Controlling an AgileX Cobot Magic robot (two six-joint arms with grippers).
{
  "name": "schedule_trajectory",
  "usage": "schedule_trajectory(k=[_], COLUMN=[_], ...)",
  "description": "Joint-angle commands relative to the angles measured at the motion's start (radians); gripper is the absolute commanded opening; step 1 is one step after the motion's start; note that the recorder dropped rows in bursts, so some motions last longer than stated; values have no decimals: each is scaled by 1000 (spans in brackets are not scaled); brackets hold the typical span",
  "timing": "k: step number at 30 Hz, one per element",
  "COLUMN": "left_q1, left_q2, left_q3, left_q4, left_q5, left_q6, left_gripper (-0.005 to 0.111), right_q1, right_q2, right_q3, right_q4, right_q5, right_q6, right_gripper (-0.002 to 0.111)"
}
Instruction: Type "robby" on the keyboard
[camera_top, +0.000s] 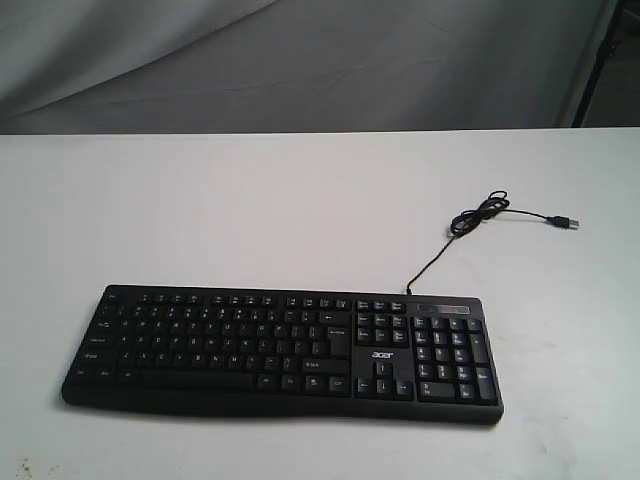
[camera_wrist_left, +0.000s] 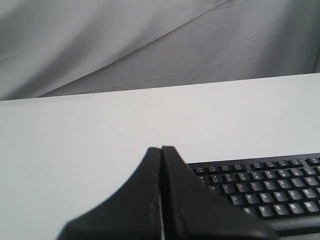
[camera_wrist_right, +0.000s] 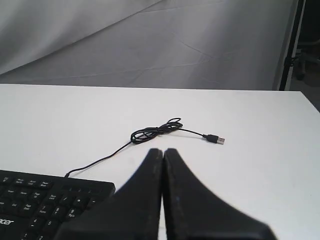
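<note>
The black full-size keyboard (camera_top: 280, 350) with an "acer" logo lies flat near the front of the white table (camera_top: 250, 200). Its thin cable (camera_top: 480, 215) runs back to a small coil and a loose USB plug (camera_top: 566, 222). Neither arm shows in the exterior view. In the left wrist view my left gripper (camera_wrist_left: 161, 148) is shut and empty, hovering off the keyboard's (camera_wrist_left: 260, 185) letter end. In the right wrist view my right gripper (camera_wrist_right: 163, 150) is shut and empty beside the number-pad end (camera_wrist_right: 45, 200), with the cable coil (camera_wrist_right: 155, 131) and plug (camera_wrist_right: 216, 139) beyond it.
A grey cloth backdrop (camera_top: 300, 60) hangs behind the table's far edge. A dark stand (camera_top: 610, 50) rises at the back right. A few small dark specks (camera_top: 22, 467) mark the table's front left corner.
</note>
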Motion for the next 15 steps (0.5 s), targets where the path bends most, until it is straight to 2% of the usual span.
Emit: schedule_trajectory(k=[1,9,15], left_q1=[-6,-6,-6], left_q2=[-3,-3,-3], left_q3=[4,4,4], left_q4=[5,5,5], left_q5=[-7,-7,-7], left_q6=[-3,-3,-3], left_gripper=[0,0,0], right_q1=[-7,-7,-7], right_q2=[2,5,93], right_q3=[4,-5,-271], right_q4=[-3,80,86], right_q5=[1,37,241], right_q6=[-3,-3,-3], right_gripper=[0,0,0])
